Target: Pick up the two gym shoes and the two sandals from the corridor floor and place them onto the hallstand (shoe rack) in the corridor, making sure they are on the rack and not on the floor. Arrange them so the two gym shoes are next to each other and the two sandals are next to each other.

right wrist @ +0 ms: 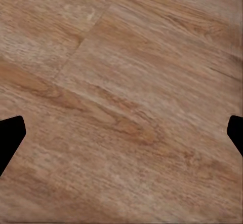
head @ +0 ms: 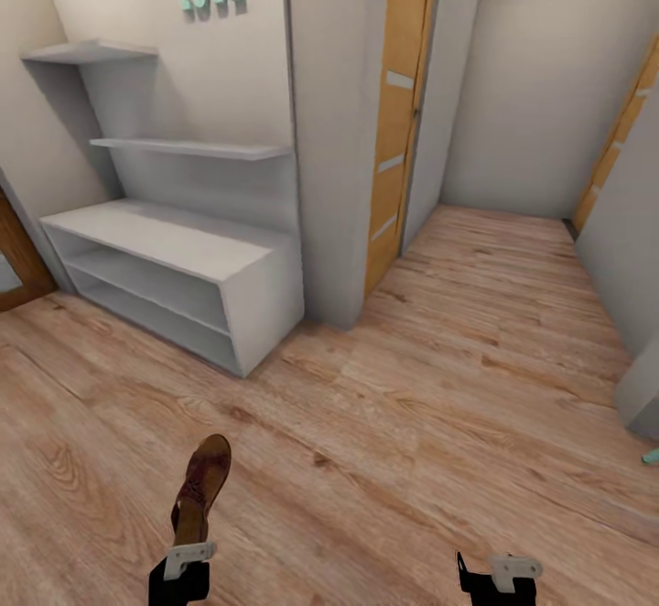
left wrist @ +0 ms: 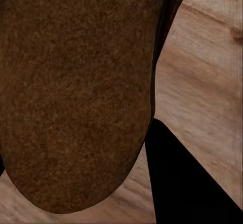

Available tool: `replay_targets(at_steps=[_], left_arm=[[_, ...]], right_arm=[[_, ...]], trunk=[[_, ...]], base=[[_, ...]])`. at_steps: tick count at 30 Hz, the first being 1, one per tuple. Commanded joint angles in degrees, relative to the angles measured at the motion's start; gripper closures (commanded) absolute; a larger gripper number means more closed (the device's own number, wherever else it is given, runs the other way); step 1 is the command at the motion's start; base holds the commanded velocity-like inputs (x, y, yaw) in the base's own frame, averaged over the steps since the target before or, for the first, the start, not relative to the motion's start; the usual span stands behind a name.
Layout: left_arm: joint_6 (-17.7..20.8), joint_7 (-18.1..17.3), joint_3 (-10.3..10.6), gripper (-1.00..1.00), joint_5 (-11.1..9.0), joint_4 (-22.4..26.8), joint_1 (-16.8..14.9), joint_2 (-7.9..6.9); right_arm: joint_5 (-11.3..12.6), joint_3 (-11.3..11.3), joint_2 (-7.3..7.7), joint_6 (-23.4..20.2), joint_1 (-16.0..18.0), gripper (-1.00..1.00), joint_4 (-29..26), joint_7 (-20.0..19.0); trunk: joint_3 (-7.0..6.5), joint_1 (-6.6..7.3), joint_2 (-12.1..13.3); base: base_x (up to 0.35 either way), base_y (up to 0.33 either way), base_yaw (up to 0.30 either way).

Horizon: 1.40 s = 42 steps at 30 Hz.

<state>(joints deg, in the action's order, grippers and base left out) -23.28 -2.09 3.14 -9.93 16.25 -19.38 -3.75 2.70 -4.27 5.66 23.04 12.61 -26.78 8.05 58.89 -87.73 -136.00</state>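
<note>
- Left hand (head: 186, 558) low in the head view, clamped on one brown sandal (head: 201, 487) lifted above the wooden corridor floor (head: 412, 423)
- Right hand (right wrist: 121, 133) empty, fingers (right wrist: 10, 135) spread wide over bare planks
- Pale grey hallstand (head: 174, 267) stands ahead to the left, its top surface and shelves bare

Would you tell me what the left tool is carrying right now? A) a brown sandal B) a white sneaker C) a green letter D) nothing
A: the head view shows a brown sandal sticking up from the left tool, above the wood floor.
</note>
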Motion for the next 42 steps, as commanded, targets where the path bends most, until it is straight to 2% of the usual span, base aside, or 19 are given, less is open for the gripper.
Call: replay_targets(at_steps=[1, 12, 17, 35, 42], left_arm=[[-0.25, -0.18, 0.3, 1.0, -0.38, 0.01, 0.1, -0.06], [-1.86, -0.24, 0.41, 1.0, -0.35, 0.01, 0.55, 0.04], [-1.93, -0.27, 0.44, 1.0, -0.18, 0.01, 0.56, 0.05], [-2.03, -0.28, 0.42, 1.0, 0.11, 0.01, 0.65, -0.03], [-2.03, -0.28, 0.38, 1.0, 0.02, 0.01, 0.65, -0.07]], right_arm=[[0.29, -0.46, 0.06, 0.16, 0.05, -1.0, 0.06, 0.39], [0.3, -0.48, 0.06, 0.16, 0.05, -1.0, 0.07, 0.39], [0.32, -0.47, 0.06, 0.16, 0.05, -1.0, 0.08, 0.39], [0.29, -0.46, 0.05, 0.16, 0.05, -1.0, 0.15, 0.39], [0.29, -0.44, 0.05, 0.16, 0.05, -1.0, 0.15, 0.39]], trunk=[[0.04, 0.01, -0.02], [0.04, 0.01, -0.02], [0.04, 0.01, -0.02], [0.04, 0.01, -0.02], [0.04, 0.01, -0.02]], base=[[0.0, 0.0, -0.293], [0.048, 0.044, -0.293], [0.262, 0.141, -0.293], [0.327, -0.039, -0.294], [0.097, -0.001, -0.294]])
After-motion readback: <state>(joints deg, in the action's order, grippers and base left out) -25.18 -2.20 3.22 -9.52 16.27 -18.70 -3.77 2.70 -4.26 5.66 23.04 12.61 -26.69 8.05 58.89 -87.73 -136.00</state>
